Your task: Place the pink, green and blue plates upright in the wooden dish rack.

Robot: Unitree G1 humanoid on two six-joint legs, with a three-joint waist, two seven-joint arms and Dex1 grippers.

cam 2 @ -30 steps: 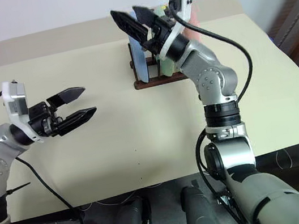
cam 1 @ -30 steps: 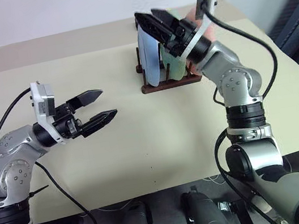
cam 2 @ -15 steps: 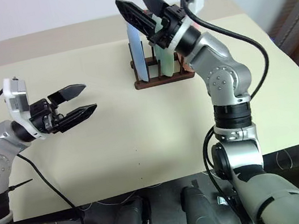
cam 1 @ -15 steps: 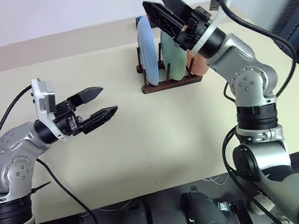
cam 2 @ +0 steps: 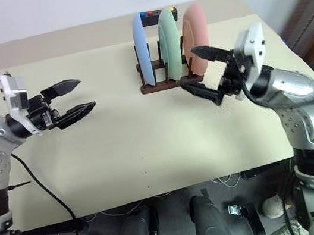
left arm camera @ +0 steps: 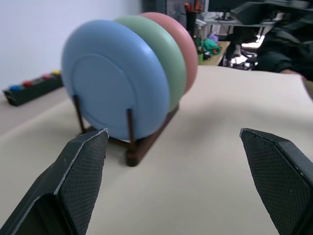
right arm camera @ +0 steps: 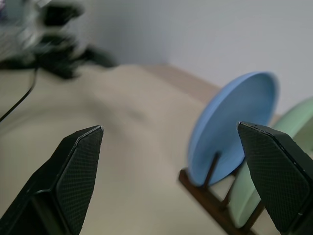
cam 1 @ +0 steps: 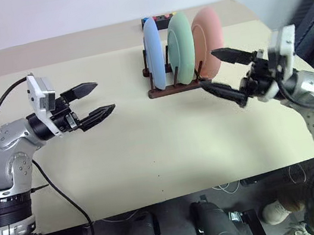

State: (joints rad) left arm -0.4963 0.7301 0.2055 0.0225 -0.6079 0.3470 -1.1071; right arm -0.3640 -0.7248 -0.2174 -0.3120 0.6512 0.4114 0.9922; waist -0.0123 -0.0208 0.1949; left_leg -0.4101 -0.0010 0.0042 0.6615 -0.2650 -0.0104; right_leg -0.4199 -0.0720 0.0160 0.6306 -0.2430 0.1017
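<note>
All three plates stand upright on edge in the rack point(cam 1: 179, 87), which sits toward the far side of the desk point(cam 1: 151, 154): the blue plate point(cam 1: 154, 53) at the robot's left end, the green plate point(cam 1: 182, 47) in the middle, the pink plate point(cam 1: 207, 41) at the right end. They stand close together, face to face, with thin pegs rising between them. Just behind the rack lies a small black box point(cam 1: 158, 17) with coloured buttons. The left pincer point(cam 1: 98, 99) hovers over the desk well to the left of the rack, pointing toward it, its two black fingers spread apart with nothing between them. The right pincer point(cam 1: 225, 74) hangs near the right end of the rack, just in front of the pink plate, pointing left; its fingers also stand wide apart and grip nothing. Neither pincer touches a plate or the rack.
</note>
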